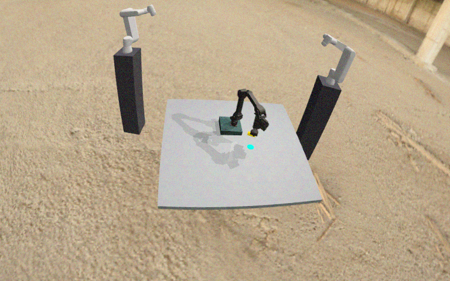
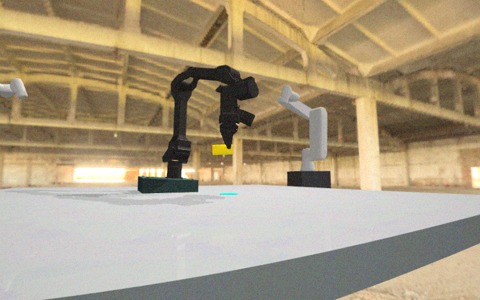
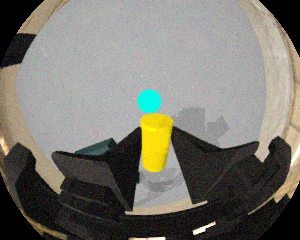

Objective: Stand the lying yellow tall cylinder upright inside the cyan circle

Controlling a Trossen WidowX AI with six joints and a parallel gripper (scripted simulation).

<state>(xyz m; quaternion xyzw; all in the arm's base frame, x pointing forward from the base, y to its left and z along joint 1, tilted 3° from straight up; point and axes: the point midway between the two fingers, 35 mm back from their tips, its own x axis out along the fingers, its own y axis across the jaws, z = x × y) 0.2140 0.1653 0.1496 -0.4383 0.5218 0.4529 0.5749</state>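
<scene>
The yellow tall cylinder [image 1: 249, 133] [image 2: 220, 149] [image 3: 156, 145] is held in the air, lying about level in the exterior view. My gripper [image 1: 254, 133] [image 2: 229, 147] [image 3: 156, 130] is shut on it, with one fingertip on each side in the wrist view. In the exterior view the fingers point down and grip it near its right end. The cyan circle [image 1: 250, 147] [image 2: 229, 194] [image 3: 149, 101] is flat on the table, below the cylinder's height. In the wrist view it shows just beyond the cylinder's near end face. Nothing stands on the circle.
The arm's dark green base block [image 1: 230, 130] [image 2: 167, 185] stands on the grey table [image 1: 238, 188] [image 2: 198, 237], left of the circle in the top and exterior views. Two white arms on dark pillars [image 1: 129, 93] [image 1: 320, 111] stand beyond the table's edges. The arm's shadow falls on the table.
</scene>
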